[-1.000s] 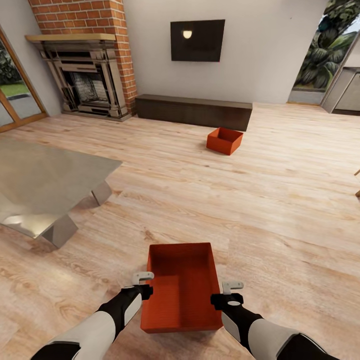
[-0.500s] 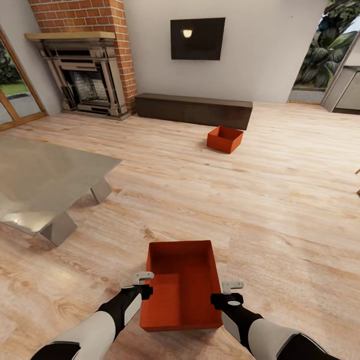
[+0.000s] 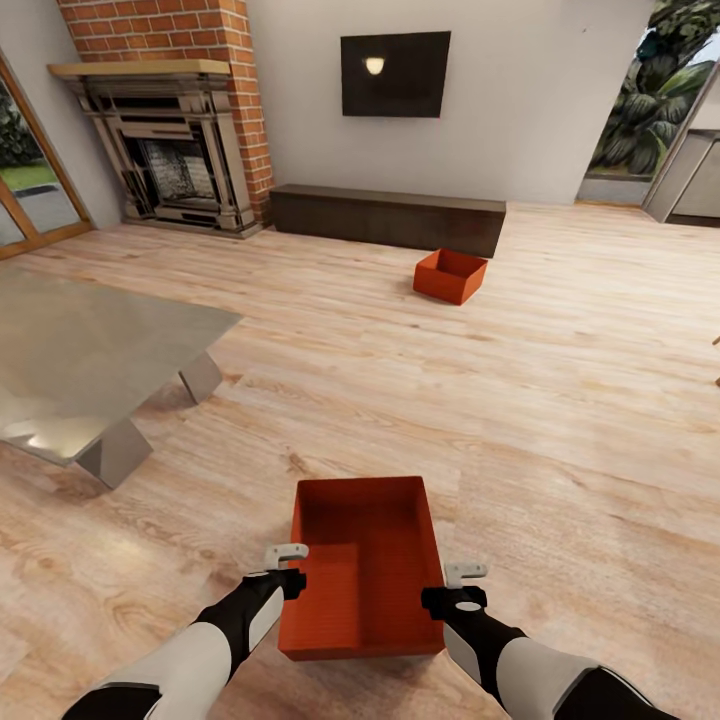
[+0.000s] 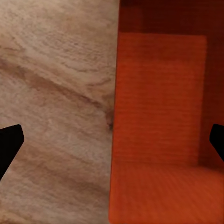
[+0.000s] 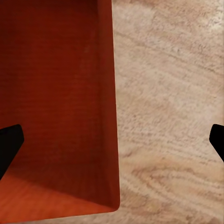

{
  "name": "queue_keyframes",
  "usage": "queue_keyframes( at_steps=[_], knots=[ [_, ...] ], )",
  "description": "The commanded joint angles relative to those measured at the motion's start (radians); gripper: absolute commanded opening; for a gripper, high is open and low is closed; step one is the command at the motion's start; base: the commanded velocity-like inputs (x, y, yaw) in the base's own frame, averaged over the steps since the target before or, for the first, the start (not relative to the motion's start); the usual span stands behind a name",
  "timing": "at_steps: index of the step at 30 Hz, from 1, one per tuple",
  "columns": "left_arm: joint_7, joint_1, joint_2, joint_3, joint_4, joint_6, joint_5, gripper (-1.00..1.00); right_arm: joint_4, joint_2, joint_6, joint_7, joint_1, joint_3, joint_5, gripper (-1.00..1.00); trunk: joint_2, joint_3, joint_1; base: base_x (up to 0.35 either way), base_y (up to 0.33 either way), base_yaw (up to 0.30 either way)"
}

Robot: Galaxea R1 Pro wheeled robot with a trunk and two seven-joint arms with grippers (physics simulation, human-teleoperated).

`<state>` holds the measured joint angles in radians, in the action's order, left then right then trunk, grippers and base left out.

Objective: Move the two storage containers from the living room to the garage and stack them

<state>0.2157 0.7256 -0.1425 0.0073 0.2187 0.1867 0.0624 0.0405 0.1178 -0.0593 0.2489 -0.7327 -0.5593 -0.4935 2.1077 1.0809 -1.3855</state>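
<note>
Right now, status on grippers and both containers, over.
Left gripper and right gripper open, straddling near container side walls. Second container on wood floor by dark cabinet. Path between unobstructed.

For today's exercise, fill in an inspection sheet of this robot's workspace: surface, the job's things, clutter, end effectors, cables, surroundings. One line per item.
Surface: light wood-plank floor, living room, not the garage.
Job's things: near storage container on the floor between the arms, open top, nothing seen inside; far storage container on the floor before the low dark cabinet.
Clutter: nothing seen.
End effectors: left end effector open, straddling the near container's wall; right end effector open, straddling the opposite wall.
Cables: nothing seen.
Surroundings: brick fireplace, wall TV, metal table.
</note>
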Motion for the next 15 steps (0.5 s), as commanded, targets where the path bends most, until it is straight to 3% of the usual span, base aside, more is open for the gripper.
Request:
queue_keyframes(
  at_steps=[1,15],
  knots=[
    [0.004,0.000,0.000,0.000,0.002,0.005,0.007,1.00,-0.001,0.000,-0.004,0.003,0.000,-0.008,-0.011,1.00,0.007,0.004,-0.004,0.000,0.000,0.000],
    [0.004,0.000,0.000,0.000,0.002,0.005,0.007,1.00,-0.001,0.000,-0.004,0.003,0.000,-0.008,-0.011,1.00,0.105,0.048,-0.057,0.000,0.000,0.000]
  ],
)
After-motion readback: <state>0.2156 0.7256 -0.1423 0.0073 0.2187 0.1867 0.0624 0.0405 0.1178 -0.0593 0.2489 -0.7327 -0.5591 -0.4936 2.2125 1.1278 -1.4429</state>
